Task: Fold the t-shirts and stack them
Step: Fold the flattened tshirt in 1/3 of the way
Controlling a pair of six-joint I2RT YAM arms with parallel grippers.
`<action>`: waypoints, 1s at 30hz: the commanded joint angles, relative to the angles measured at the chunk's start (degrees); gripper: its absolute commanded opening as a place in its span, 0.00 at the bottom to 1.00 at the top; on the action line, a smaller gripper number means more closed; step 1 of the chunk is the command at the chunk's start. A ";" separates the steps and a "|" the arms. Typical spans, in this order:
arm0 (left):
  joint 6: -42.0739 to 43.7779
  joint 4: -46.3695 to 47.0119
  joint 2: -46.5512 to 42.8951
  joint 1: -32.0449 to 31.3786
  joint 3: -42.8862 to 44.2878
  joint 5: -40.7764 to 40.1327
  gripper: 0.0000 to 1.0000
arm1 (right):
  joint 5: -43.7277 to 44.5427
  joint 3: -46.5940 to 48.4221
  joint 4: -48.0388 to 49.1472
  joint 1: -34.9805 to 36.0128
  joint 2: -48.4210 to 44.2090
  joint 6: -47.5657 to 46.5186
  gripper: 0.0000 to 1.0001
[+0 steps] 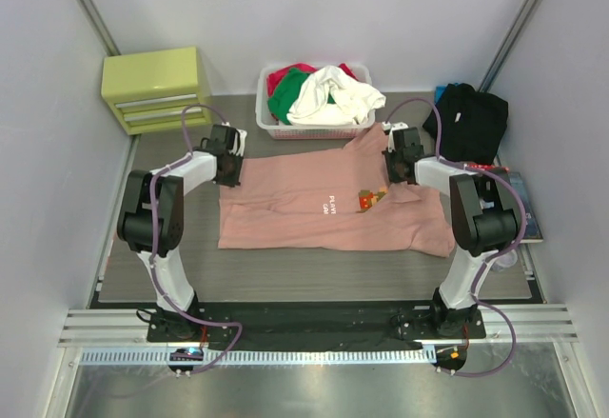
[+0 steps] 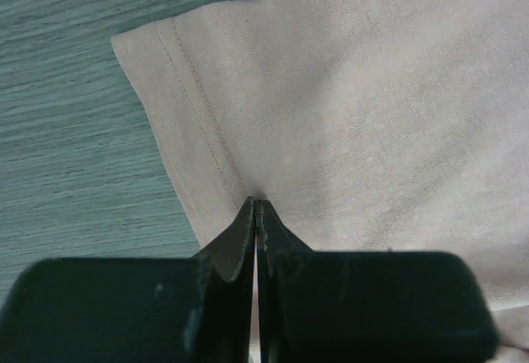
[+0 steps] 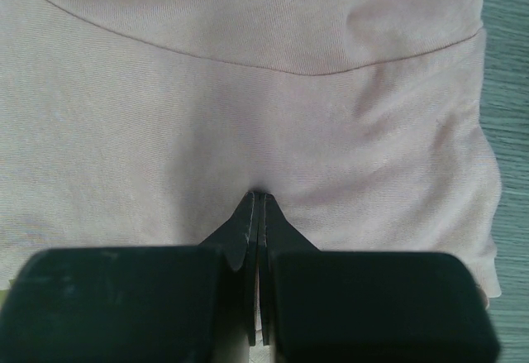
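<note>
We see the large salmon-pink cloth t-shirt (image 1: 304,218) spread on the grey wood-grain surface (image 1: 285,280). The left end effector (image 2: 254,207) pinches its hemmed far-left corner, and the right end effector (image 3: 259,198) pinches the cloth well inside its right edge.

White arms (image 1: 160,273), black joints (image 1: 152,210), purple cables (image 1: 185,137)

The lettering by the chest print (image 1: 371,199) on the salmon-pink t-shirt (image 1: 324,213), mid-frame in the top view, is too small to be read. In both wrist views the shirt is cut off by the frame edges, and the fold of cloth pinched between the closed fingertips (image 2: 241,235) is hidden.
</note>
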 commanded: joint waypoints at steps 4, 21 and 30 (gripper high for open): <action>3.87 4.62 -2.54 0.67 -2.70 -3.13 0.00 | 0.40 -2.26 1.27 0.29 -1.33 0.62 0.01; 4.13 -12.82 -29.26 1.74 -6.48 7.50 0.00 | -2.92 -7.06 -15.51 0.37 -28.48 -0.17 0.01; 9.50 -9.35 -30.49 -9.76 -16.50 -10.24 0.00 | 5.05 -12.97 -19.65 5.29 -37.29 -7.71 0.01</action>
